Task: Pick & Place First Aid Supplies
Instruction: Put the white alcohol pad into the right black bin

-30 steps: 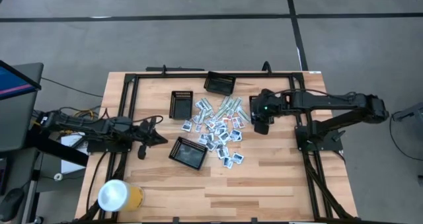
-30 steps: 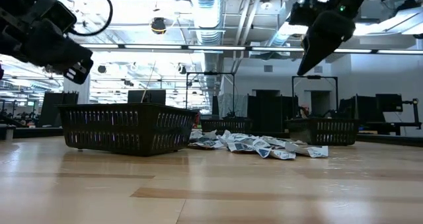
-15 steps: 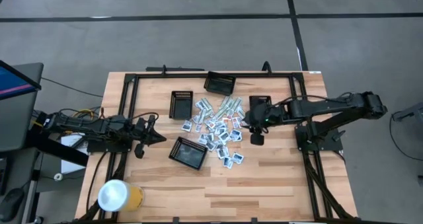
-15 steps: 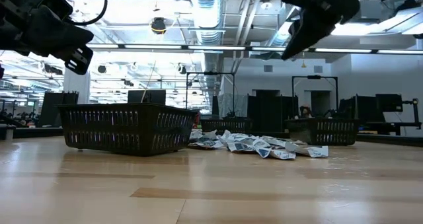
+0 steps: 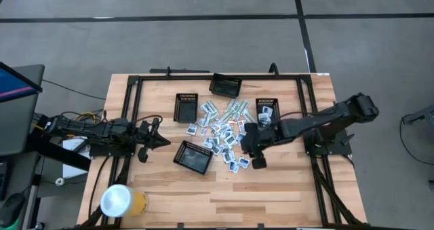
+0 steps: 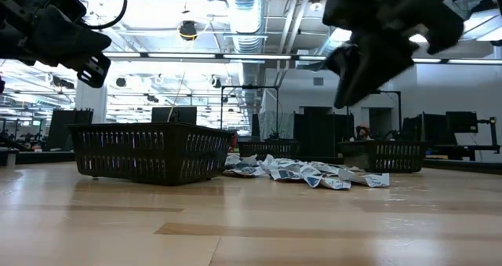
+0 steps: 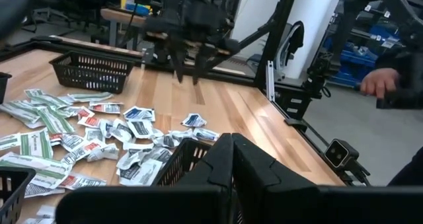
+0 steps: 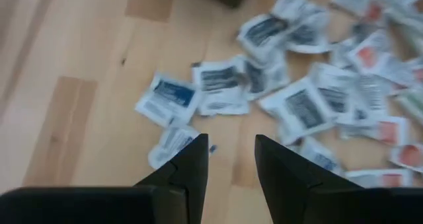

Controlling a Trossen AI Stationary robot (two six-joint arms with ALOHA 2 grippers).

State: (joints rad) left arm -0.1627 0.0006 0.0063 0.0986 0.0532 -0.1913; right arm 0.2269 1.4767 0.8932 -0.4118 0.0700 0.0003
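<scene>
The first aid supplies [image 5: 224, 131] lie as a loose pile of small white, blue-marked and red-marked packets and pale green strips in the middle of the table, also seen in the low view [image 6: 306, 172]. My right gripper [image 5: 247, 144] hovers open over the pile's near right fringe, pointing steeply down, with nothing between its fingers [image 8: 231, 159]. Loose packets [image 8: 165, 98] lie on the wood below it. From the left wrist view its two fingers [image 7: 187, 73] hang apart, clear of the table. My left gripper [image 5: 154, 139] waits shut at the table's left side [image 7: 231, 159].
Four black mesh trays ring the pile: far left [image 5: 186, 108], far middle [image 5: 226, 86], right [image 5: 266, 108] and near left [image 5: 192, 157]. A yellow-white roll [image 5: 122, 201] stands at the near left corner. A person's hand [image 7: 377, 82] shows beyond the table's near edge.
My right gripper has swung from above the right tray toward the table's near edge and left, sinking and tipping further downward, to hang over the pile's near right fringe. Its fingers have stayed apart. The packets have not moved.
</scene>
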